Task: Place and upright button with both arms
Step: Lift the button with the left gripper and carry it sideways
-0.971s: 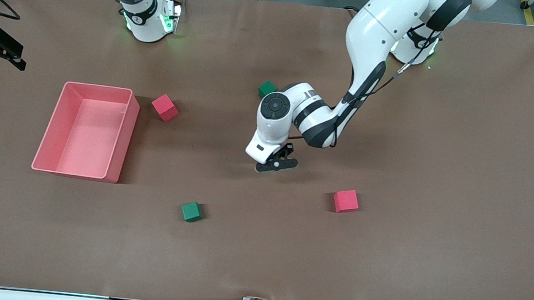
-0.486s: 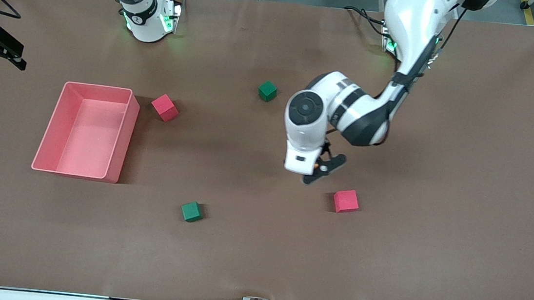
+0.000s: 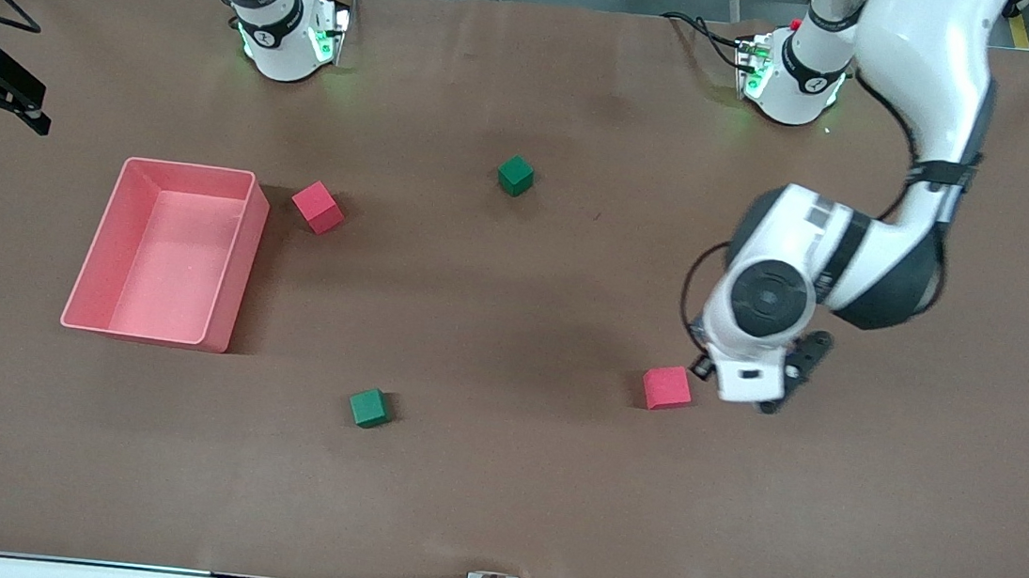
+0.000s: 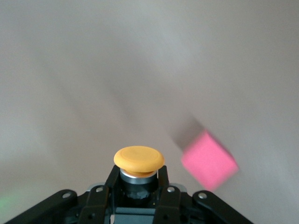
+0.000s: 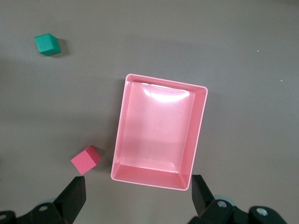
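Left claw (image 4: 136, 196) grips the button (image 4: 138, 160), orange cap up, in the frame's right middle over bare counter (image 3: 495, 495) beside a red cube (image 3: 666, 387). Right claw (image 5: 138, 196) waits wide apart above the pink tray (image 5: 199, 135).

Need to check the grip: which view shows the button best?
The left wrist view: the button fills the foreground, orange cap clear, body pinched in the left claw. The front view hides it under the left arm's wrist, above the table beside a red cube. The right wrist view does not show it, only the bin and cubes.
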Motion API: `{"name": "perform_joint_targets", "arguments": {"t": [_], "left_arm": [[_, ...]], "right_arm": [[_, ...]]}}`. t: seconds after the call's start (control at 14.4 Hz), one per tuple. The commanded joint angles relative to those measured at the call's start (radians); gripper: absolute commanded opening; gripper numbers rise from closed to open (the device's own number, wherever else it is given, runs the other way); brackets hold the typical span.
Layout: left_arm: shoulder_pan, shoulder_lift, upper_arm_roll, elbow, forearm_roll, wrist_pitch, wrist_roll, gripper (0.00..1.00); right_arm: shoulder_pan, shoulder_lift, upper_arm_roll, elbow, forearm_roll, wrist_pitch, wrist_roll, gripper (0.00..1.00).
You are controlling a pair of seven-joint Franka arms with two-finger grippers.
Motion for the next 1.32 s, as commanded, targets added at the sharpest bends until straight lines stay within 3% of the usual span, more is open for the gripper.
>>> {"name": "perform_joint_targets", "arguments": {"t": [0.0, 0.28, 0.62, 1.25], "left_arm": [[0.076, -0.058, -0.013, -0.085, 0.120, -0.012, 0.007, 0.00], [0.155, -0.078, -0.013, -0.168, 0.302, 0.014, 0.000, 0.00], [0.230, -0.098, -0.014, -0.309, 0.521, 0.166, -0.140, 0.00], [0.298, -0.048, -0.014, -0.476, 1.006, 0.315, -0.660, 0.00]], "right_arm": [[-0.002, 0.005, -0.001, 0.011, 0.000, -0.001, -0.013, 1.00], [-0.003, 0.013, -0.001, 0.018, 0.000, -0.001, -0.013, 1.00], [-0.003, 0.013, -0.001, 0.018, -0.002, -0.001, -0.015, 1.00], [-0.003, 0.014, -0.001, 0.018, -0.003, -0.001, -0.016, 1.00]]}}
